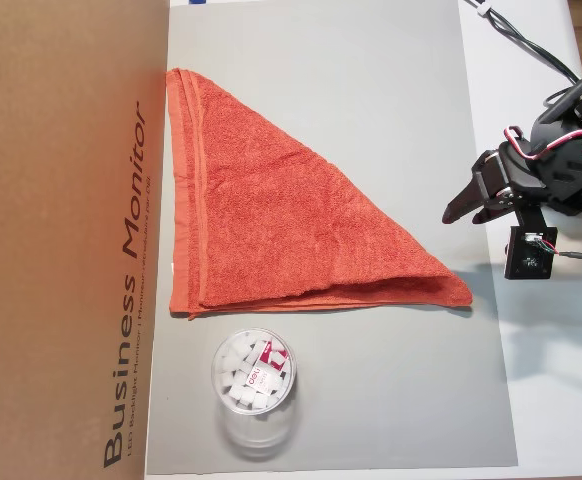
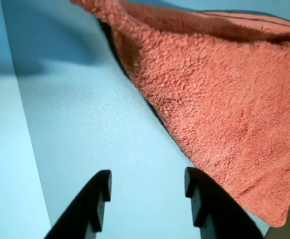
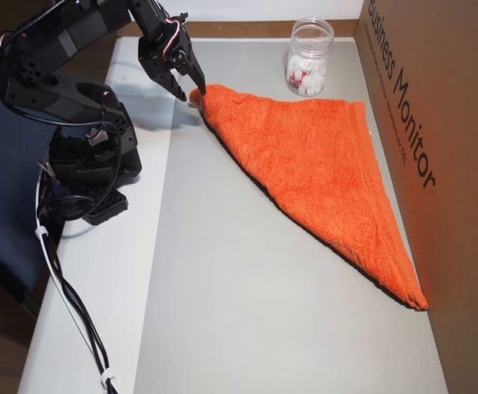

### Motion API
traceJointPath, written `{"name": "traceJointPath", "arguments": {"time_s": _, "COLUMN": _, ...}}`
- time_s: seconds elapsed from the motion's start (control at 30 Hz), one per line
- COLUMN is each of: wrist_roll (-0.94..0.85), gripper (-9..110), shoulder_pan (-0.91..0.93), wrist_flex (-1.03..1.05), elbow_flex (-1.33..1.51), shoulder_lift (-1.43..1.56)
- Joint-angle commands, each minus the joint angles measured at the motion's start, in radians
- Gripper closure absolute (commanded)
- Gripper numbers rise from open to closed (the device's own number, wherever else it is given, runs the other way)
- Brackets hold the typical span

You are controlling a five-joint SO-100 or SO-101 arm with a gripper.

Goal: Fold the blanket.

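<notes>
1. the blanket (image 1: 271, 215) is lying flat on the grey mat (image 1: 371, 400), already doubled over corner to corner into a triangle. One long edge runs right along the cardboard monitor box (image 1: 61, 240), and the sharp tip points away from the box toward the arm
2. the gripper (image 1: 463, 212) is just off that far tip, away from the box, hanging a little above the mat. In the wrist view its two black fingers (image 2: 97, 199) are spread apart with bare mat between them, holding nothing. In an overhead view the fingertips look super close to the tip (image 3: 199, 97), but I can't tell if they're actually touching it
3. handling-wise: it's terry cloth, so I'd guess soft, floppy and light. No stiffness at all, it'll sag and drape from wherever you pinch it. The fuzzy pile should grip fine, slipping isn't my worry
4. the worry is the layers. It's two thick now, so a shallow pinch might lift only the top sheet and peel the fold open
5. I'd grab the tip farthest from the box, both layers, a bit in from the very point
6. the clear plastic jar (image 1: 254, 385) sits beside the box, just past the blanket's short edge, so dragging that way could knock it
</notes>
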Motion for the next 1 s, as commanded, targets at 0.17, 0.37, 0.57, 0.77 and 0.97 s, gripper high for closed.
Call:
{"name": "traceJointPath", "arguments": {"time_s": 0.17, "wrist_roll": 0.002, "gripper": 87, "shoulder_pan": -0.037, "wrist_flex": -0.017, "elbow_flex": -0.112, "shoulder_lift": -0.163}}
{"name": "traceJointPath", "arguments": {"time_s": 0.37, "wrist_roll": 0.006, "gripper": 87, "shoulder_pan": -0.094, "wrist_flex": -0.017, "elbow_flex": -0.178, "shoulder_lift": -0.279}}
{"name": "traceJointPath", "arguments": {"time_s": 0.57, "wrist_roll": 0.006, "gripper": 87, "shoulder_pan": -0.127, "wrist_flex": -0.029, "elbow_flex": -0.184, "shoulder_lift": -0.357}}
{"name": "traceJointPath", "arguments": {"time_s": 0.77, "wrist_roll": -0.006, "gripper": 87, "shoulder_pan": -0.149, "wrist_flex": -0.167, "elbow_flex": -0.176, "shoulder_lift": -0.445}}
{"name": "traceJointPath", "arguments": {"time_s": 0.97, "wrist_roll": 0.0, "gripper": 87, "shoulder_pan": -0.149, "wrist_flex": -0.19, "elbow_flex": -0.186, "shoulder_lift": -0.52}}
